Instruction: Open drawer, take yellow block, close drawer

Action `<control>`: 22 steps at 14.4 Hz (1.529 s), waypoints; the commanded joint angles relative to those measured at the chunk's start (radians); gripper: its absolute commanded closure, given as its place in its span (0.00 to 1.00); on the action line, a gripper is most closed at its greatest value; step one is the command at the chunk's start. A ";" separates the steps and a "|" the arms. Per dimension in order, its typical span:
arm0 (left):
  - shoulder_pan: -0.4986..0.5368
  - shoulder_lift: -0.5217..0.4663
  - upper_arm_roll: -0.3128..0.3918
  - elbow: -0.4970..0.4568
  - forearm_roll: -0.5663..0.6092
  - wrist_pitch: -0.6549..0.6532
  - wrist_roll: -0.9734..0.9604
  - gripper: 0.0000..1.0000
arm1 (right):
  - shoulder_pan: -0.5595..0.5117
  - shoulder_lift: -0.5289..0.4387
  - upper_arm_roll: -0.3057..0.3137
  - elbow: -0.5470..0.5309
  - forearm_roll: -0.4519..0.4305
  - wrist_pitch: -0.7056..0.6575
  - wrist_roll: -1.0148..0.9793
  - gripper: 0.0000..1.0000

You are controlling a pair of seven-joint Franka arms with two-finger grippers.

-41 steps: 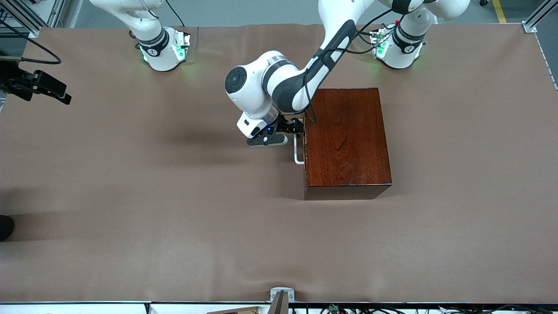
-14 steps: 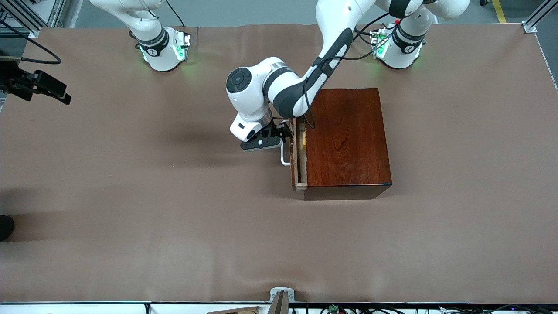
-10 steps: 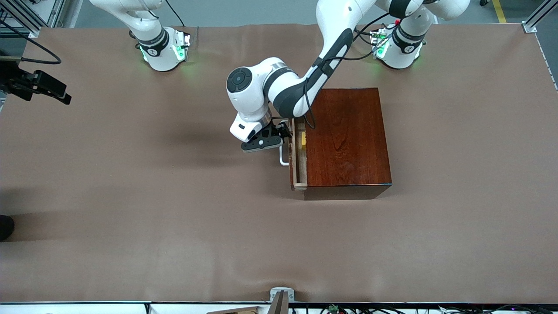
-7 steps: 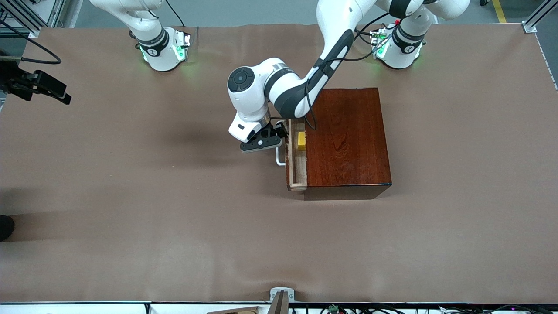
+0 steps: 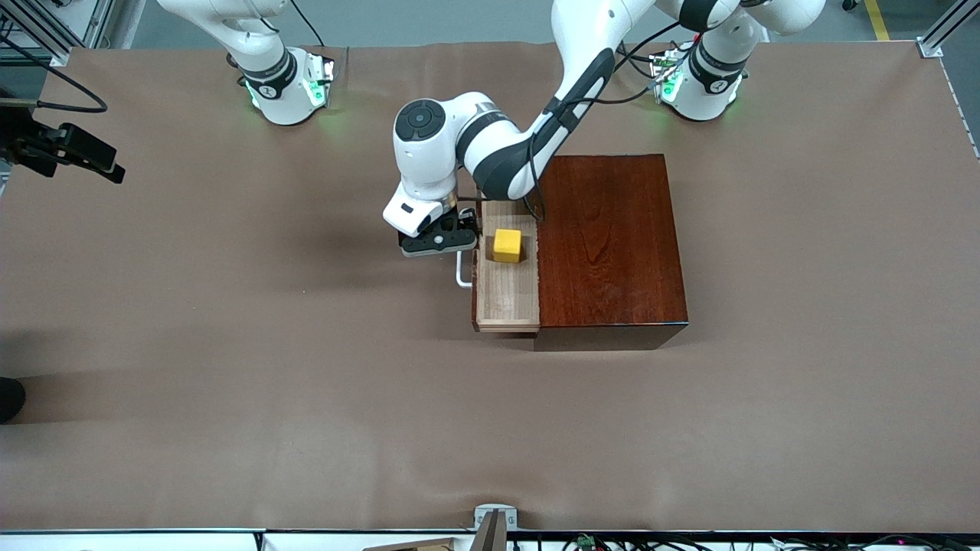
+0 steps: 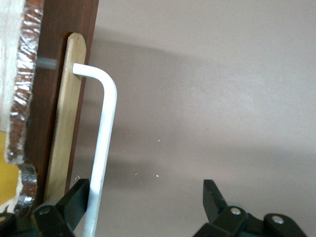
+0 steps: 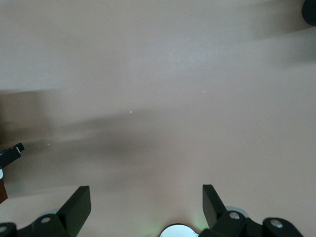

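The drawer (image 5: 507, 295) of the dark reddish-brown wooden box (image 5: 612, 245) stands pulled out toward the right arm's end of the table, showing its pale wood floor. The yellow block (image 5: 507, 245) sits on that floor, uncovered. My left gripper (image 5: 462, 229) is at the white handle (image 5: 462, 274), low in front of the drawer. In the left wrist view its fingers (image 6: 74, 202) are spread wide, and the handle bar (image 6: 105, 143) runs between them close against one finger. My right gripper (image 7: 145, 200) hangs open high over bare table, holding nothing; the right arm waits.
Brown paper covers the table (image 5: 306, 367). The right arm's base (image 5: 287, 88) and the left arm's base (image 5: 700, 84) stand along the table's edge farthest from the front camera. My right gripper (image 5: 65, 149) juts in at the right arm's end.
The drawer has slid farther out toward the right arm's end, with my left gripper moving along at its handle. The yellow block, first a sliver, now shows whole.
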 commanded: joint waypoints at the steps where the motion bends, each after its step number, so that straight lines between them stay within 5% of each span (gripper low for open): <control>1: -0.007 0.027 -0.010 0.047 -0.025 0.046 -0.030 0.00 | -0.005 0.005 0.003 0.015 0.006 -0.011 0.012 0.00; 8: -0.006 -0.026 -0.013 0.041 -0.025 -0.058 -0.038 0.00 | -0.004 0.008 0.001 0.015 0.006 -0.008 0.009 0.00; 12: 0.009 -0.188 0.002 0.035 -0.024 -0.227 -0.021 0.00 | 0.010 0.010 0.006 0.015 -0.008 -0.003 -0.006 0.00; 17: 0.150 -0.419 0.007 0.001 -0.007 -0.478 0.055 0.00 | 0.078 0.027 0.004 0.014 -0.060 0.066 0.001 0.00; 22: 0.379 -0.563 0.004 -0.028 -0.004 -0.647 0.409 0.00 | 0.122 0.025 0.006 0.014 -0.099 0.060 0.008 0.00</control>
